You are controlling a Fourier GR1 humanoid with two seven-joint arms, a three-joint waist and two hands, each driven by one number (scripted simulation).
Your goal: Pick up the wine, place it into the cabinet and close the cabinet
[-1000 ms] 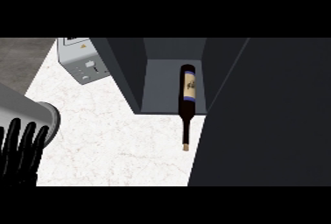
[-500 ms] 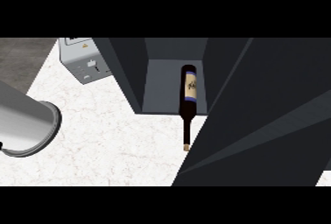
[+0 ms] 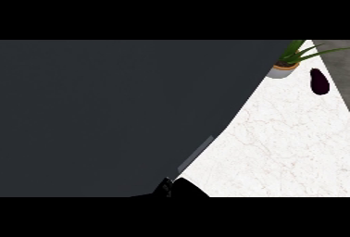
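A large dark cabinet panel fills the left and middle of the head view — the wine bottle is hidden, so neither where it lies nor which way its long axis points can be told. A thin grey handle runs slantwise along the panel's right edge. At its near end sits a black hand, mostly hidden; which hand it is, and how its fingers stand, cannot be told. On the white marble counter far right stand a potted plant and, just beside it, a dark eggplant — apart.
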